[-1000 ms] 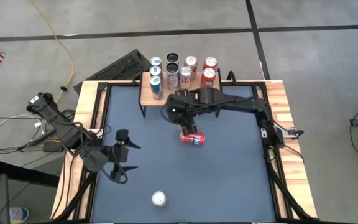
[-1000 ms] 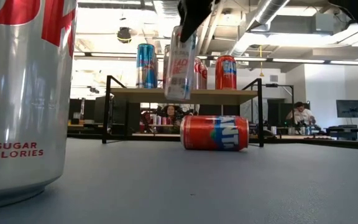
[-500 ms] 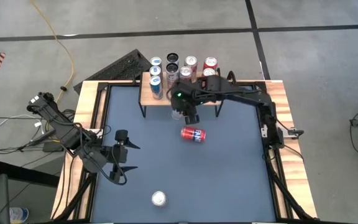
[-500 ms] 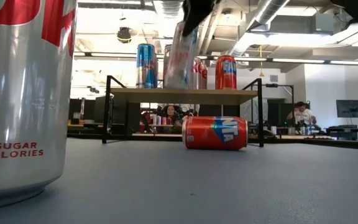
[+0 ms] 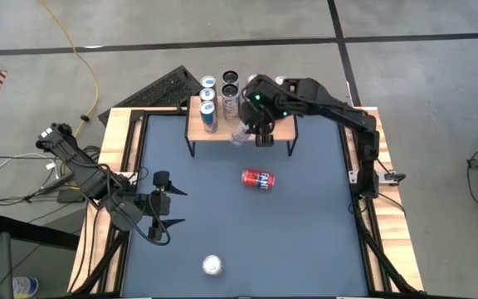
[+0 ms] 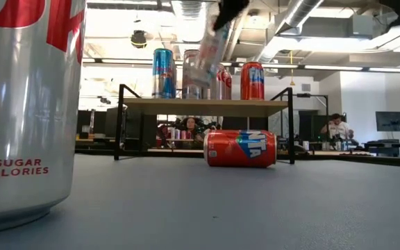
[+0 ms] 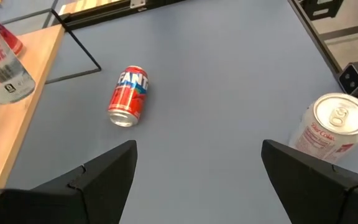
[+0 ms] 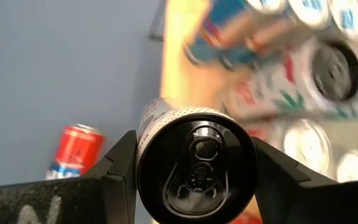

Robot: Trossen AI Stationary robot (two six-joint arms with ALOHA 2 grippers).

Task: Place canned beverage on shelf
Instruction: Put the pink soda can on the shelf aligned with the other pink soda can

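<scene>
A pale can with red lettering (image 6: 205, 54), its top black (image 8: 194, 163), hangs tilted over the front edge of the shelf (image 5: 222, 131), a light wooden top on thin black legs (image 6: 204, 103). My right gripper (image 5: 257, 131) is shut on it. Several cans (image 5: 222, 93) stand on the shelf's back part. A red can (image 5: 258, 179) lies on its side on the table in front of the shelf. My left gripper (image 5: 166, 206) waits open at the table's left, with nothing between its fingers. My right gripper pinches the pale can's side wall just below its top rim (image 8: 143, 144) between its two fingers (image 8: 122, 167). The fingers slant down from above and from the right. The can hangs below them, tilted and clear of the shelf top.
A silver can (image 5: 212, 265) stands near the table's front edge, filling the low view's left (image 6: 26, 104). The table's wooden frame (image 5: 123, 141) borders the dark mat. People sit at desks beyond the table (image 6: 337, 128).
My right gripper has carried the pale can up and toward the table's far edge, from above the red can to over the shelf's front edge. The can has tipped further. The red can has rolled a little toward the shelf.
</scene>
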